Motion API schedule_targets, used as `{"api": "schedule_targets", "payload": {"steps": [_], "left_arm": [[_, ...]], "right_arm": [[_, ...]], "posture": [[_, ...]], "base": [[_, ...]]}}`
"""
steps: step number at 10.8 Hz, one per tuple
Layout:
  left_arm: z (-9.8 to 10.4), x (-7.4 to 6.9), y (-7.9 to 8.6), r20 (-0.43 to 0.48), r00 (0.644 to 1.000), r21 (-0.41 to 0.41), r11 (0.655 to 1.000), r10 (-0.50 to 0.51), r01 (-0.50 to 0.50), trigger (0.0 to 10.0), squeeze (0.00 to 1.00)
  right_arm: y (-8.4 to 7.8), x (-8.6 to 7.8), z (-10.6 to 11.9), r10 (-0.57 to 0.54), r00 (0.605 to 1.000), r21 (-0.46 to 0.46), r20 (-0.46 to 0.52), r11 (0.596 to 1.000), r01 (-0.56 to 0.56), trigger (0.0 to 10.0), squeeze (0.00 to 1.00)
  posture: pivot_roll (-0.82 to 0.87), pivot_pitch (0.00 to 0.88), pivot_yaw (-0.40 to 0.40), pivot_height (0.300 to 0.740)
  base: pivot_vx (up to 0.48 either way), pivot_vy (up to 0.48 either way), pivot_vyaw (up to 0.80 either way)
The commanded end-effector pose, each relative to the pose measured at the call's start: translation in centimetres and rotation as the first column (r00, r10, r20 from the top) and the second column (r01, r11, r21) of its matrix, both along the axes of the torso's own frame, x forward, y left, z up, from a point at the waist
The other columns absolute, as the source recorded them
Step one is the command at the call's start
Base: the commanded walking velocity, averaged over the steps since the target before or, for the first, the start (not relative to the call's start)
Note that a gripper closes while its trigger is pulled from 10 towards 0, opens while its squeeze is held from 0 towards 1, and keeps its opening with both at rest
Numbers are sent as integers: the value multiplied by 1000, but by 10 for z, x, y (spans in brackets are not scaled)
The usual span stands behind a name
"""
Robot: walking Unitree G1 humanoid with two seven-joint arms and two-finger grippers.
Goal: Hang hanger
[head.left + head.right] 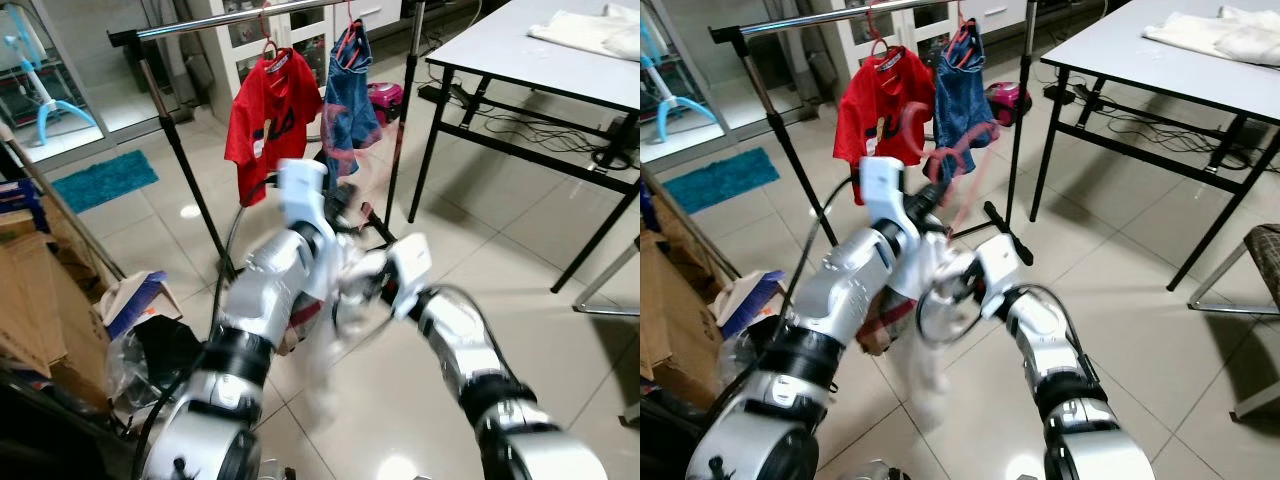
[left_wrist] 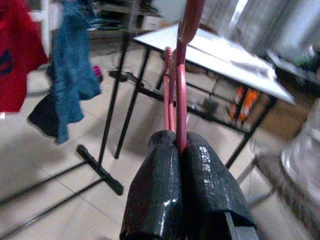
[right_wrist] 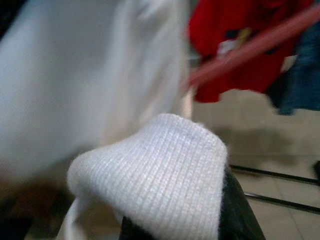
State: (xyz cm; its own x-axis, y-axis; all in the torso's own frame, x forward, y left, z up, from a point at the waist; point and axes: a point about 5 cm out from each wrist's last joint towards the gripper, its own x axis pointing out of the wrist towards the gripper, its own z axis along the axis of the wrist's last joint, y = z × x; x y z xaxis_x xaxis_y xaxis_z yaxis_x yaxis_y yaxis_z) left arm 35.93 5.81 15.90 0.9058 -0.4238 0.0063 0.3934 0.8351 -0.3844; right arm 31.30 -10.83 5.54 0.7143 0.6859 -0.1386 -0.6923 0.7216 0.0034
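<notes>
My left gripper (image 2: 178, 145) is shut on the lower part of a pink-red hanger (image 2: 181, 100), which it holds upright in front of the clothes rack's rail (image 1: 230, 20). A white knit garment (image 3: 165, 165) hangs blurred from the hanger, between my two arms (image 1: 930, 310). My right gripper (image 3: 185, 225) is shut on a fold of this garment, just below and right of the left gripper (image 1: 930, 195). On the rail hang a red shirt (image 1: 268, 115) and a blue denim garment (image 1: 348, 100), each on its own hanger.
A grey table (image 1: 520, 50) on black legs stands at the right with white cloth (image 1: 590, 30) on it and cables beneath. Cardboard boxes (image 1: 40, 310) and bags lie at the left. The rack's black feet (image 1: 385, 230) spread over the tiled floor.
</notes>
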Motion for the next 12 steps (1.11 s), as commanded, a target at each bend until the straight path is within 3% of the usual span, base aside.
{"api": "schedule_targets", "payload": {"steps": [1,2,3,5,10,11,12], "left_arm": [[7,6,6,-13,999,-64,997,51,-52,10000,0],[8,9,11,-19,997,-82,994,77,-78,10000,0],[11,14,19,-4,992,-68,990,123,-123,10000,0],[12,18,22,-18,990,-85,986,143,-144,10000,0],[7,20,27,-58,986,-115,980,159,-165,10000,0],[6,19,27,-48,988,-98,983,150,-154,10000,0],[4,20,31,-39,986,-79,983,165,-167,10000,0]], "right_arm": [[1,-3,0,62,998,-41,14,997,-61,0,0],[-2,-8,-5,86,996,-82,13,993,-85,0,0],[-5,-23,-15,183,983,-184,18,967,-177,0,0],[-3,-34,-20,251,968,-221,24,945,-240,0,0],[7,-37,-5,247,969,-23,14,969,-247,0,0],[7,-36,-1,281,959,-67,25,958,-279,0,0],[-2,-35,-4,387,918,-391,85,860,-326,0,0]], "posture": [[-26,0,70,740],[-26,0,70,740],[-29,0,71,740],[-31,0,73,740],[-30,0,73,740],[-29,0,75,740],[-30,0,78,740]], "base": [[0,0,0],[0,0,0],[0,0,0],[0,0,0],[0,0,0],[0,0,0],[0,0,0]]}}
